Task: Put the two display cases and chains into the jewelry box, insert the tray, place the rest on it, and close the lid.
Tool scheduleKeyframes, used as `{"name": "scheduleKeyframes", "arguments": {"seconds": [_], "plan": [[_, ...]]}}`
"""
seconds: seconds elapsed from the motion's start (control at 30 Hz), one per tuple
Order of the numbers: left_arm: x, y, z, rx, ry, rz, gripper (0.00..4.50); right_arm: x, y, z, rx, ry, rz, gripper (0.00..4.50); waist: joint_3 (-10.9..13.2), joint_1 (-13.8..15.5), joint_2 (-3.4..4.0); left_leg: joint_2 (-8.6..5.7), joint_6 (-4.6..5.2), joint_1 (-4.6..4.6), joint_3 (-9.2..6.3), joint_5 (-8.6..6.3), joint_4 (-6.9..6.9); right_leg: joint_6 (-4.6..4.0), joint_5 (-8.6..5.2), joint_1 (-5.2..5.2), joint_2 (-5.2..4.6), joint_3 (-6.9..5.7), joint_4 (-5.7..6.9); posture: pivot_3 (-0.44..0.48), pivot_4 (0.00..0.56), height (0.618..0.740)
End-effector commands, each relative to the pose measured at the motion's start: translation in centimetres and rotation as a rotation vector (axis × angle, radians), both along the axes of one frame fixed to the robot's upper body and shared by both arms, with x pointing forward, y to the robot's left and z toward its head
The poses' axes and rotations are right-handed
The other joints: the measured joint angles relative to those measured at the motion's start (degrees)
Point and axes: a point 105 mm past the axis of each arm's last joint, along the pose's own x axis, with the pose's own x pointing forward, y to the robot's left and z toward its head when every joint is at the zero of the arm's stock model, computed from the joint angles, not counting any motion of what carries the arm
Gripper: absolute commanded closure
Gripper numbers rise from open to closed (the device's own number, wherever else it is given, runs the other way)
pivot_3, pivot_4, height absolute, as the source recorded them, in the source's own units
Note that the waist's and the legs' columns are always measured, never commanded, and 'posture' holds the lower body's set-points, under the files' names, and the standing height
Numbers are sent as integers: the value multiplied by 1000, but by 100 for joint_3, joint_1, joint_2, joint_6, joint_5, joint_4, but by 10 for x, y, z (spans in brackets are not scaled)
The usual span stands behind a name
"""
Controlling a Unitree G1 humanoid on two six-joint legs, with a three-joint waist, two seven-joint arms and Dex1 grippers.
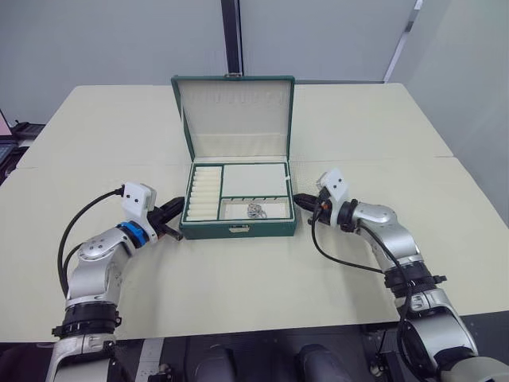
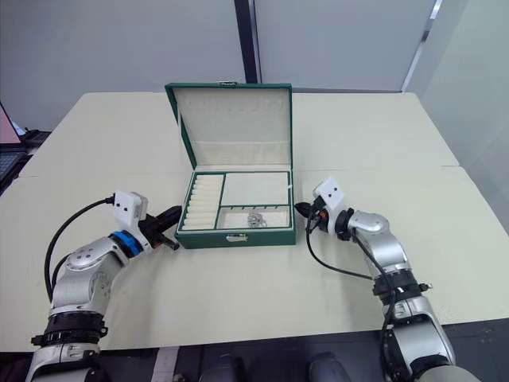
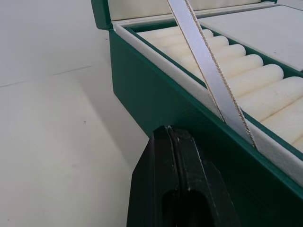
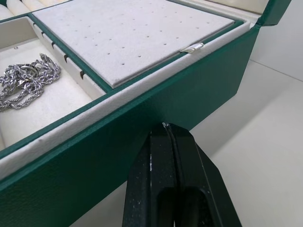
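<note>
The jewelry box (image 1: 238,227) sits on the cream table (image 1: 238,278) with its lid (image 1: 235,111) standing upright and the tray (image 1: 238,191) seated inside. A silvery chain (image 1: 256,210) lies in the tray's front compartment, beside the ring rolls (image 1: 203,191) and in front of the perforated pad (image 4: 128,33). The left gripper (image 1: 169,216) is clenched with nothing in it, its tip against the box's left wall. The right gripper (image 1: 304,200), likewise clenched and empty, touches the box's right wall. A silvery-grey ribbon (image 3: 208,71) slants over the ring rolls.
</note>
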Motion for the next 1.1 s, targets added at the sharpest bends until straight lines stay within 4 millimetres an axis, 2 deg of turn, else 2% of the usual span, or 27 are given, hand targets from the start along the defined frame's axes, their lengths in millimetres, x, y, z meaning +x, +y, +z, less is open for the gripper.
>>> {"name": "scheduleKeyframes", "arguments": {"seconds": [0.03, 0.23, 0.4, 0.7, 0.9, 1.1], "plan": [[-17, -33, -1, -7, 30, -184, 4500, -28, 27, 11, 52, -1, 188, 4488, -1, 5, 0, 0, 0, 0, 0, 0, 1, 0, 0, -1, 0, 1, -1, 0, 150, 740], [-33, -35, -9, 10, 88, -223, 4500, -51, 23, 6, 49, 65, 263, 4488, -2, 17, 0, -1, 0, -2, 0, 0, -6, 0, 0, -1, 0, 2, -2, 0, 150, 740], [-46, -35, -15, 9, 133, -256, 4500, -55, 19, 2, 35, 89, 254, 4488, -3, 2, 0, -2, 1, 2, -4, -1, -4, 0, 0, 2, 1, 2, 3, 0, 150, 740], [-67, -43, -15, -8, 181, -328, 4500, -67, 19, -1, 35, 111, 275, 4488, -3, 8, 0, -2, 1, 1, -5, -1, -6, 1, 0, 3, 1, 3, -3, 0, 150, 740], [-73, -43, -18, -3, 206, -337, 4500, -72, 20, -5, 31, 128, 275, 4488, -9, 7, 0, -3, 1, 2, -7, -2, -7, 0, 0, 4, 1, 2, -3, 0, 150, 740], [-68, -36, -18, 15, 184, -296, 4500, -68, 16, -4, 32, 123, 255, 4488, -10, 5, 0, -3, 1, 3, -7, -2, -7, 0, 0, 4, 1, 3, -1, 0, 150, 740]]}}
